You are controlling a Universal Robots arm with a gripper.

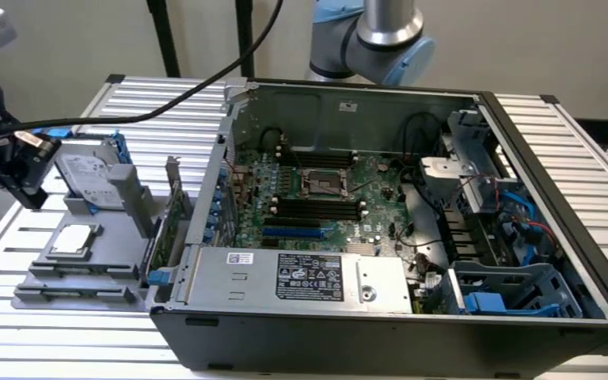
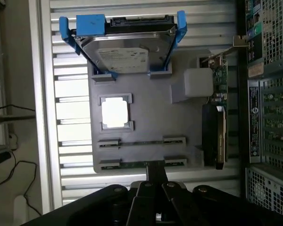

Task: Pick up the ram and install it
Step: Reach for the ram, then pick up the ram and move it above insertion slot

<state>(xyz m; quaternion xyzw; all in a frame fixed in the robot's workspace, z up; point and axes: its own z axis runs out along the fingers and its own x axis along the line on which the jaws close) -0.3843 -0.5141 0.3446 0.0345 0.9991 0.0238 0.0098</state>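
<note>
Ram point(image 2: 132, 165): apparently seated edge-on in grey holder point(image 2: 151, 117) slot; gripper point(image 2: 155, 172) closed, nothing held. Risk: thin edge knocked askew if approached misaligned.

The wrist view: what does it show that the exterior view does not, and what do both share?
Wrist view: the gripper, shut and lined up with a thin strip, probably the ram, lying in a slot of the gray holder. Exterior view: the inside of the open case, with the motherboard, its black memory slots and the power supply. Both: the holder, the hard drive in its blue frame, the upright expansion card and a square silver chip.
</note>
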